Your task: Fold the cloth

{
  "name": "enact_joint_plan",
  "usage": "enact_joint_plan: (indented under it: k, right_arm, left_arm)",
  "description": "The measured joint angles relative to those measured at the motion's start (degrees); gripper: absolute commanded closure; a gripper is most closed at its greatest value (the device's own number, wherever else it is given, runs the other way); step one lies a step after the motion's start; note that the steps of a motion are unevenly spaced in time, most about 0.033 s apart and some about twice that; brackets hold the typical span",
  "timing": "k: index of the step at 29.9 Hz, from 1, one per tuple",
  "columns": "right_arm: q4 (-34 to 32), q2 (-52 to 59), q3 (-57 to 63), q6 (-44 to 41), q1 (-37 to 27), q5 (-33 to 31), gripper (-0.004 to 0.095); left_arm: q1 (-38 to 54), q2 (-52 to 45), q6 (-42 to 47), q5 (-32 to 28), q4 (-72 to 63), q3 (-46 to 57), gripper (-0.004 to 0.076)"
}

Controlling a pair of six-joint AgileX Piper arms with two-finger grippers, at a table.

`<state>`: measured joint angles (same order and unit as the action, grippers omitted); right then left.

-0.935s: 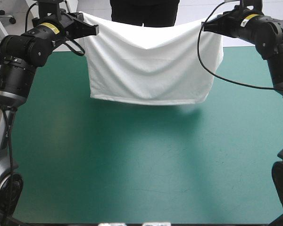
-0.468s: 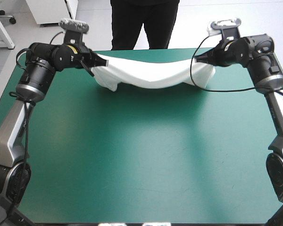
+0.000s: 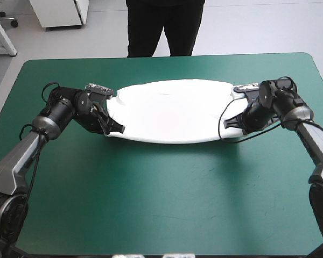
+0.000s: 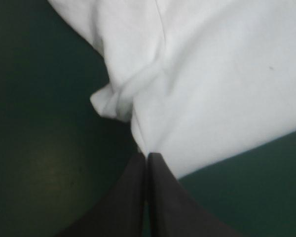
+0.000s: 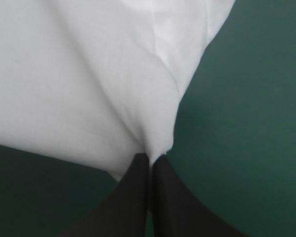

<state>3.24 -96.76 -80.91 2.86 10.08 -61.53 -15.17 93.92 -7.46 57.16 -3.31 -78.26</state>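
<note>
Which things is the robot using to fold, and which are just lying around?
Used for the job: T-shirt, spread flat; left gripper, shut on one end; right gripper, shut on the other end.
Just there: teal-green table cover only.

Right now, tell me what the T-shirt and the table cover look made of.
The T-shirt: soft white knit cloth, matte, likely cotton; it gathers in folds at the left gripper. The table cover: teal-green, smooth, faint sheen, perhaps vinyl or rubber.
</note>
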Motion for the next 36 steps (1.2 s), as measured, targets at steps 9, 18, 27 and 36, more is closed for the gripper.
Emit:
enact_joint_plan:
  k: [9,18,27,36]
  right_arm:
    - [1.66,1.97,11.11,2.01,0.0,-1.05,0.0925]
    - [4.49,4.32,18.43,3.35,0.0,-1.17,0.0925]
    - [5.77,8.62,22.73,4.32,0.0,-0.86,0.084]
    - [6.41,9.15,22.64,5.61,0.0,-3.4,0.0294]
  left_arm:
    - [0.0,-3.11,0.0,0.0,-0.57,13.0,0.0733]
    - [-0.07,-10.5,0.0,-0.38,-2.06,23.72,0.0733]
    - [-0.07,-12.82,-0.96,-0.33,-5.96,25.87,0.0732]
    - [-0.07,-12.82,-1.08,3.41,-4.4,26.01,0.0562]
